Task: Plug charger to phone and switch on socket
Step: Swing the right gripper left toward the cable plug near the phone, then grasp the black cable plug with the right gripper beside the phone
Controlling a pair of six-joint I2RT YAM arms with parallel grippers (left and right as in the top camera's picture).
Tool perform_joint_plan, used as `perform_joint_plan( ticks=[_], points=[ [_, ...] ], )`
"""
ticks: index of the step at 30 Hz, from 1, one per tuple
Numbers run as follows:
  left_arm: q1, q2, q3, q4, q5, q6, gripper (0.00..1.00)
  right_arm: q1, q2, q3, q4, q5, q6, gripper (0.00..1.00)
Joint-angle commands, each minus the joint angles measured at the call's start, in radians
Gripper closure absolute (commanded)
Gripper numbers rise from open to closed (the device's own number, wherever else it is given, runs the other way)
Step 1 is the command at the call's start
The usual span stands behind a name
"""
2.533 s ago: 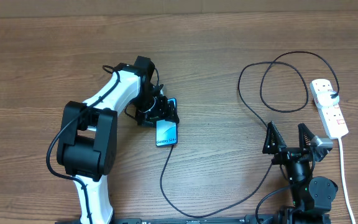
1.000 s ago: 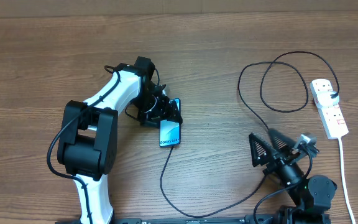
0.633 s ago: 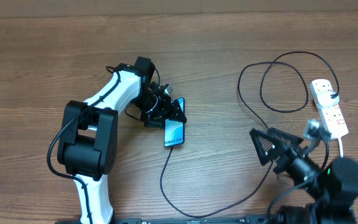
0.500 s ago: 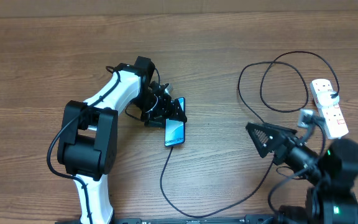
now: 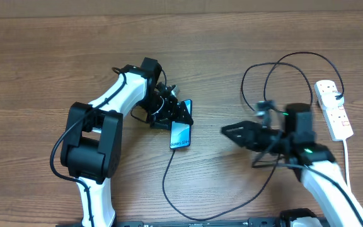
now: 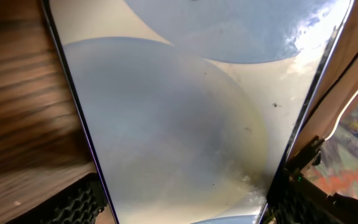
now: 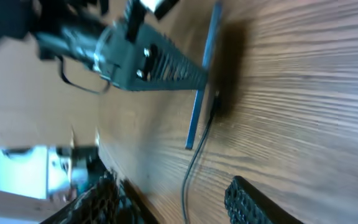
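R gripper [image 5: 227,131] swings from the white plastic socket strip [image 5: 334,112] toward the slim black-edged blue-screen phone [image 5: 180,133], fingers apart & empty; L gripper [image 5: 172,115] clamps phone, so plug-in before switch, prob.

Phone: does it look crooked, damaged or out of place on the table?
Slightly. The phone lies slanted, clamped across its sides by the left gripper, with the black cable's loose end on the table beneath it. No damage or spill shows.
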Motion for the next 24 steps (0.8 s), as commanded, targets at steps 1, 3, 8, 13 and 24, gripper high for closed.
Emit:
perform_joint_plan(
  ticks=[1,3,8,13,24],
  points=[
    [-0.015,0.009,0.011,0.001,0.042,0.026,0.23,0.117,0.122,0.013,0.112,0.075,0.028,0.44],
    [-0.018,0.009,0.011,-0.003,0.042,0.026,0.23,0.173,0.191,0.013,0.179,0.146,0.084,0.43],
    [-0.029,0.009,0.011,-0.019,0.043,0.034,0.23,0.287,0.345,0.013,0.367,0.184,0.155,0.42],
    [-0.042,0.009,0.011,-0.026,0.042,0.052,0.23,0.322,0.400,0.014,0.463,0.203,0.179,0.39],
    [-0.068,0.009,0.011,-0.026,0.043,0.047,0.23,0.376,0.400,0.013,0.452,0.322,0.297,0.45]
  ],
)
